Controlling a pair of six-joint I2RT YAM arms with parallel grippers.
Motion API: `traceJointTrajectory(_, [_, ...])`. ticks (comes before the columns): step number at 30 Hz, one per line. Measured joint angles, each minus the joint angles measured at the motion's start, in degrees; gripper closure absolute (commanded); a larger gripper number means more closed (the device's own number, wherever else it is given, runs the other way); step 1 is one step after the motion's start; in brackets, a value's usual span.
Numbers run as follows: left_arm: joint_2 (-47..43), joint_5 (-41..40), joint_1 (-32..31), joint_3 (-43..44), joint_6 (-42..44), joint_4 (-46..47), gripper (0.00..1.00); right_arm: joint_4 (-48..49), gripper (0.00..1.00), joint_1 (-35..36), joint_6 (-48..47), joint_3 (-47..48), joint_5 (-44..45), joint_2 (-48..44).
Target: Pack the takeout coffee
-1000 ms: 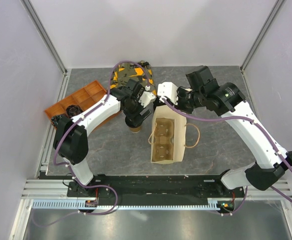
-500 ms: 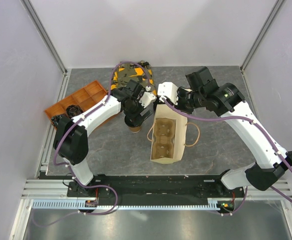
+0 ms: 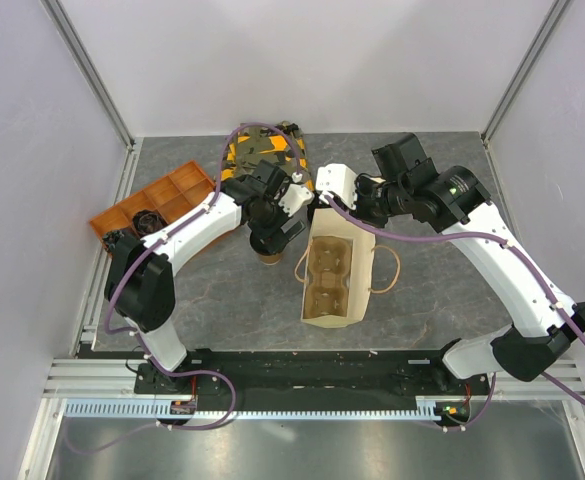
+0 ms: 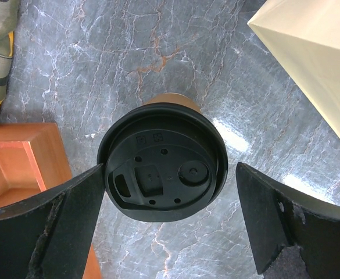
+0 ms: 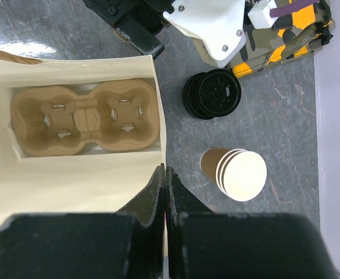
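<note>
1. The left gripper is released, its jaws spread wide to either side of the takeout coffee without touching it. It looks set up for a side grasp just under the lid.
2. The coffee stands upright on the tabletop, just beside the paper bag, near the bag's far end on its left-arm side.
3. The right gripper is clenched, and appears to pinch the bag's rim at the far end. I read this as holding the mouth open and steady.
4. Inside the bag lies a pulp cup carrier with both wells empty, so nothing is packed yet.
5. Spare black lids and a stack of lidless cups sit beyond the bag's far end.
6. Against a second ago, the bag has shifted slightly, and a handle loop still shows on its coffee side. The cup and left arm have barely moved.
</note>
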Motion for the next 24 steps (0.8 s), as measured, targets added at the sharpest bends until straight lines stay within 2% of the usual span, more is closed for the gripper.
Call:
traceJointTrajectory(10, [-0.04,-1.01,0.02,0.00,0.00,-0.07,0.00,0.00,1.00,0.00,0.26,0.00,-0.02,0.00])
traceJointTrajectory(24, [-0.20,-0.85,0.02,-1.11,0.00,0.13,0.11,0.02,1.00,0.00,0.57,-0.15,-0.02,0.00])
